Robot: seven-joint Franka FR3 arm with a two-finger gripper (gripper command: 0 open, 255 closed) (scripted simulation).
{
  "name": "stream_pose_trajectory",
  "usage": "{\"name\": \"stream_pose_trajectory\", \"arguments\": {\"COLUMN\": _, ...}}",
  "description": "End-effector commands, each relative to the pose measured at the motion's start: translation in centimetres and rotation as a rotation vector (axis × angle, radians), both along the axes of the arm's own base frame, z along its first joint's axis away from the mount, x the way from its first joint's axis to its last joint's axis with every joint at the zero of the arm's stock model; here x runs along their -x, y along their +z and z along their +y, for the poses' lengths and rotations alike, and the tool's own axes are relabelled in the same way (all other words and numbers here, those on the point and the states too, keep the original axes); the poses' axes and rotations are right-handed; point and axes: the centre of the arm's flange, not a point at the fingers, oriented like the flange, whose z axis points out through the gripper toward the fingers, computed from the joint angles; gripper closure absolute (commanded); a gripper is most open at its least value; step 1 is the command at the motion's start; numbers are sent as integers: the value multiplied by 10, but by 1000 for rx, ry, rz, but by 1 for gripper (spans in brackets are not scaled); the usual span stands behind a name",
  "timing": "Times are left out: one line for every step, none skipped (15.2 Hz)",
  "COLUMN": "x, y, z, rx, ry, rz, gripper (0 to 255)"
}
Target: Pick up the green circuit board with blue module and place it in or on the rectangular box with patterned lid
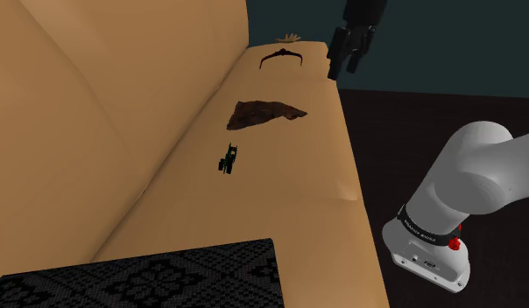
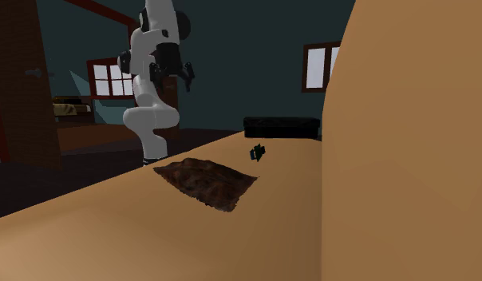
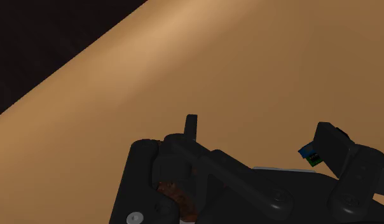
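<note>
The circuit board is a small dark green piece with a blue module, lying on the tan couch seat. It also shows as the board just in front of the box, and as the board beside one finger. The rectangular box with a black patterned lid sits at the seat's near end in the shoulder view; it is the dark box in the second exterior view. My gripper hangs open and empty, high over the seat's outer edge, well away from the board. It appears as the gripper and the gripper.
A brown crumpled thing lies on the seat between the board and my gripper, also seen as the brown thing. A dark curved object lies farther along. The couch back rises along the shoulder view's left. Dark floor lies beyond the seat edge.
</note>
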Motion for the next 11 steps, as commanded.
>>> {"name": "stream_pose_trajectory", "arguments": {"x": 0, "y": 0, "z": 0, "rx": 0, "ry": 0, "rz": 0, "gripper": 0}}
{"name": "stream_pose_trajectory", "arguments": {"x": -5, "y": -7, "z": 10, "rx": 0, "ry": 3, "rz": -5, "gripper": 0}}
{"name": "stream_pose_trajectory", "arguments": {"x": -9, "y": -15, "z": 19, "rx": 1, "ry": 6, "rz": -10, "gripper": 0}}
{"name": "stream_pose_trajectory", "arguments": {"x": -14, "y": -22, "z": 29, "rx": 1, "ry": 9, "rz": -14, "gripper": 0}}
{"name": "stream_pose_trajectory", "arguments": {"x": -18, "y": -29, "z": 39, "rx": 1, "ry": 11, "rz": -19, "gripper": 0}}
{"name": "stream_pose_trajectory", "arguments": {"x": -23, "y": -36, "z": 49, "rx": 2, "ry": 14, "rz": -24, "gripper": 0}}
{"name": "stream_pose_trajectory", "arguments": {"x": -28, "y": -43, "z": 58, "rx": 2, "ry": 17, "rz": -29, "gripper": 0}}
{"name": "stream_pose_trajectory", "arguments": {"x": -32, "y": -51, "z": 68, "rx": 2, "ry": 20, "rz": -33, "gripper": 0}}
{"name": "stream_pose_trajectory", "arguments": {"x": -37, "y": -58, "z": 78, "rx": 3, "ry": 23, "rz": -38, "gripper": 0}}
{"name": "stream_pose_trajectory", "arguments": {"x": -42, "y": -65, "z": 88, "rx": 3, "ry": 26, "rz": -43, "gripper": 0}}
{"name": "stream_pose_trajectory", "arguments": {"x": -46, "y": -72, "z": 98, "rx": 3, "ry": 28, "rz": -48, "gripper": 0}}
